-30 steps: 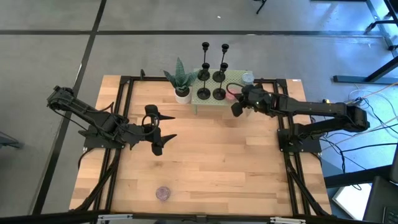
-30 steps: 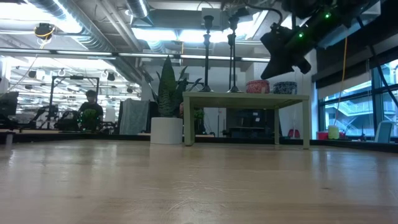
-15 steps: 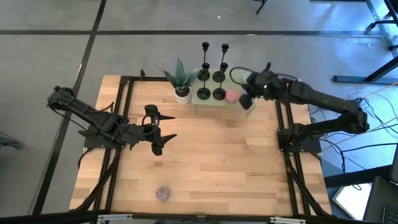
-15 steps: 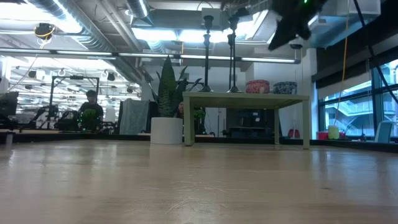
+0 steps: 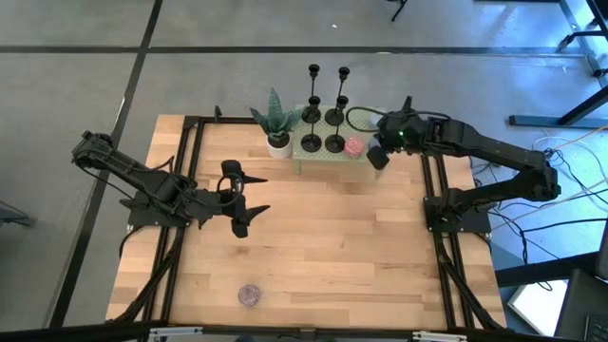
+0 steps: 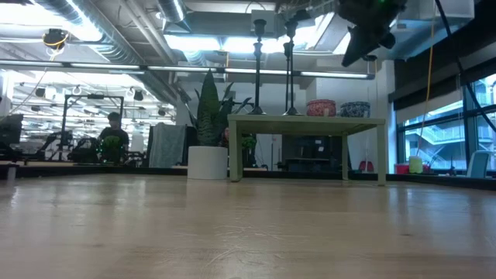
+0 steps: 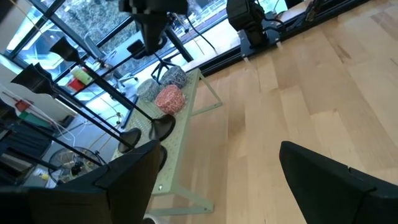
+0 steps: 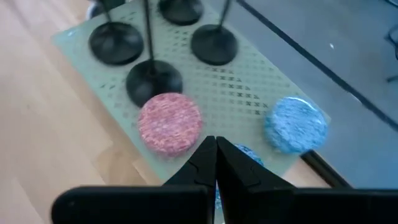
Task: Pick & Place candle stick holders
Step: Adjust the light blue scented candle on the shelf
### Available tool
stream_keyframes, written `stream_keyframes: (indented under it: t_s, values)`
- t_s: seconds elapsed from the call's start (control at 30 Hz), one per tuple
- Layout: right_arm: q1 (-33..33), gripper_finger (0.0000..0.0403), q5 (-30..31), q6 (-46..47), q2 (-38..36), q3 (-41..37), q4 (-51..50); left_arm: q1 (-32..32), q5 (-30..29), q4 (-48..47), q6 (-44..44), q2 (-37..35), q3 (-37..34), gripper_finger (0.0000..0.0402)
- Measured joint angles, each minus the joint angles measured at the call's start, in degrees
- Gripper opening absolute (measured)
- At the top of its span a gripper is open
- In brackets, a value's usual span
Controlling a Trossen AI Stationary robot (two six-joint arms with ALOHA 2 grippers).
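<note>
Likely light, rigid and tippy, the candle stick holders point(image 8: 152, 78) ahead of the pressed-together right hand point(image 8: 216, 149) want a stem pinch.

This is a robotics lab in an open, industrial-style workspace. A wooden table point(image 5: 313, 247) framed by black rails carries two dark arms on a grey concrete floor point(image 5: 85, 66). Behind the right gripper point(image 6: 364, 48), the low view shows exposed ceiling ducts point(image 6: 116, 39), strip lights point(image 6: 194, 43) and large windows point(image 6: 457, 124). Far off to its side, a person point(image 6: 113, 139) sits among more equipment rigs point(image 6: 54, 143). Loose cables point(image 5: 560, 142) trail beside the table.
</note>
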Motion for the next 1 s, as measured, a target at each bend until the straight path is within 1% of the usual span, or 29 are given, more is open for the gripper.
stream_keyframes:
  t_s: [0.2,0.33,0.47,0.6,0.67,0.8,0.87,1.0]
  values:
    - [0.0,0.0007,1.52,6.09,-1.62,-0.02,-2.09,0.0,0.22,-2.31,-1.84,0.0,0.0,0.0326]
    - [0.0,0.0007,5.44,9.49,-4.27,-0.79,-2.43,0.0,0.21,-4.08,-3.77,0.0,0.0,0.0326]
    - [-0.74,0.0007,6.41,11.22,-8.24,-5.68,2.21,0.0,0.21,-4.42,-4.32,0.0,0.0,0.0326]
    - [-4.97,0.0007,6.4,12.86,-11.04,-12.48,9.1,0.0,0.22,-4.44,-4.31,0.0,0.0,0.0326]
    - [-8.17,0.0007,5.1,13.07,-11.06,-15.58,11.45,0.0,0.21,-4.44,-4.31,0.0,0.0,0.0326]
    - [-15.94,0.0007,-3.15,10.96,-10.66,-21.05,20.03,0.0,0.21,-4.44,-4.32,0.0,0.0,0.0326]
    - [-19.83,0.0007,-6.16,9.8,-10.68,-21.88,23.66,0.0,0.22,-4.42,-4.32,0.0,0.0,0.0326]
    - [-25.95,0.0007,-7.34,9.54,-10.75,-21.86,23.56,0.0,0.7,-4.42,-4.47,0.0,0.0,0.0326]
